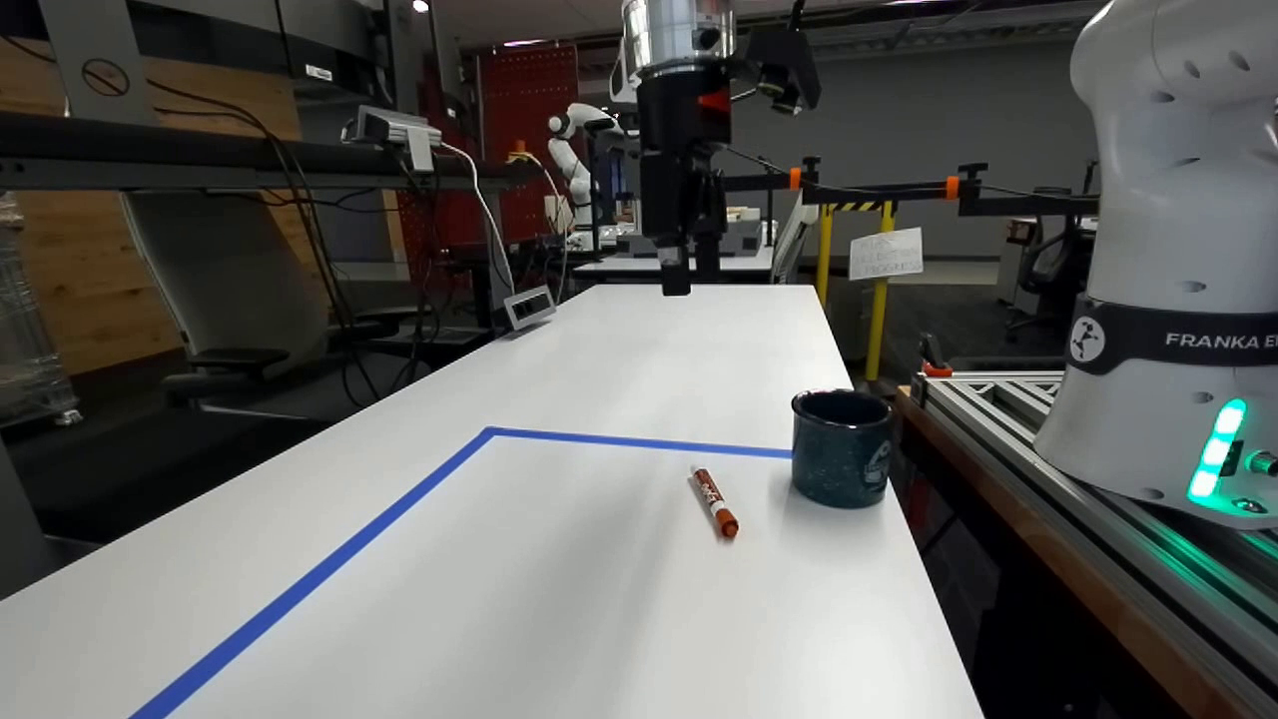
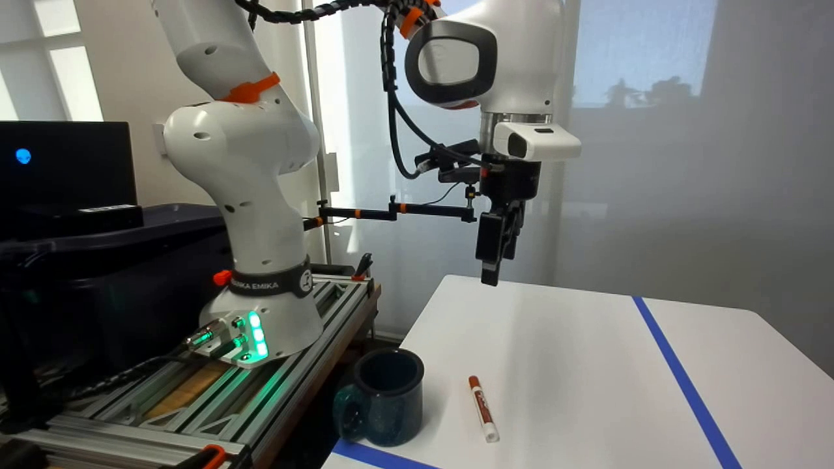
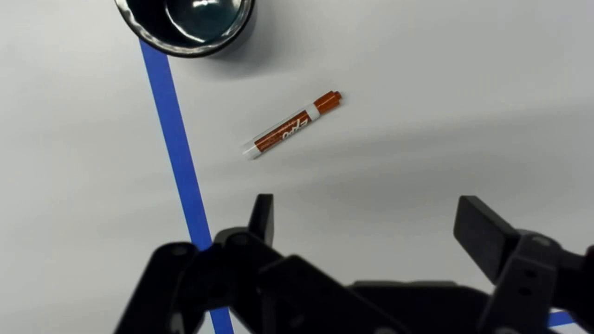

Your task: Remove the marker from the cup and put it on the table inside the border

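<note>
The marker [image 1: 715,502], white with a red-brown label and cap, lies flat on the white table [image 1: 559,579], inside the blue tape border [image 1: 341,554]. It also shows in an exterior view [image 2: 482,409] and in the wrist view [image 3: 292,126]. The dark teal cup [image 1: 839,459] stands upright beside it, apart from it, at the tape line near the table edge. In the wrist view, the part of the cup's inside [image 3: 204,23] that shows holds nothing. My gripper [image 3: 365,204] is open and empty, high above the table; both exterior views show it there [image 1: 691,275] [image 2: 500,266].
The robot base [image 1: 1178,399] stands on a metal frame [image 2: 326,365] beside the table, on the cup's side. In an exterior view, a desk with cables and a small power box [image 1: 529,308] stands along the table's opposite edge. A chair [image 1: 220,260] is below that desk.
</note>
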